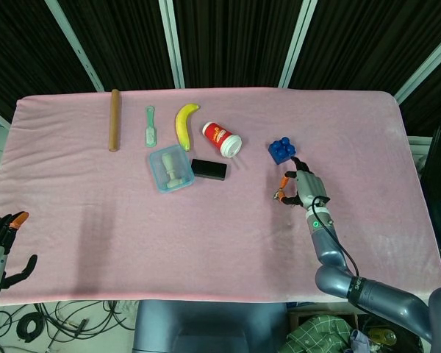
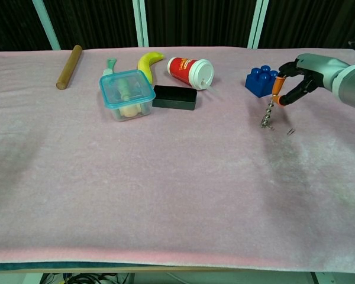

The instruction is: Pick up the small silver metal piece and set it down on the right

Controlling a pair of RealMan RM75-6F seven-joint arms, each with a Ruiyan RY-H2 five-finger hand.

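The small silver metal piece [image 2: 267,116] is a thin twisted bit dangling from the orange-tipped fingers of my right hand [image 2: 300,73]. The hand pinches its top end just right of the blue block. The piece's lower end hangs at or just above the pink cloth; I cannot tell if it touches. In the head view the right hand [image 1: 303,188] sits right of centre, with the piece [image 1: 278,195] at its fingertips. My left hand [image 1: 1,244] stays at the table's near left corner, fingers apart, holding nothing.
A blue block [image 2: 260,80] lies just left of the right hand. A tiny metal clip [image 2: 291,131] lies on the cloth below it. Further left are a red cup [image 2: 190,70], black box [image 2: 174,97], lidded tub [image 2: 126,94], banana [image 2: 148,63] and wooden rod [image 2: 68,66].
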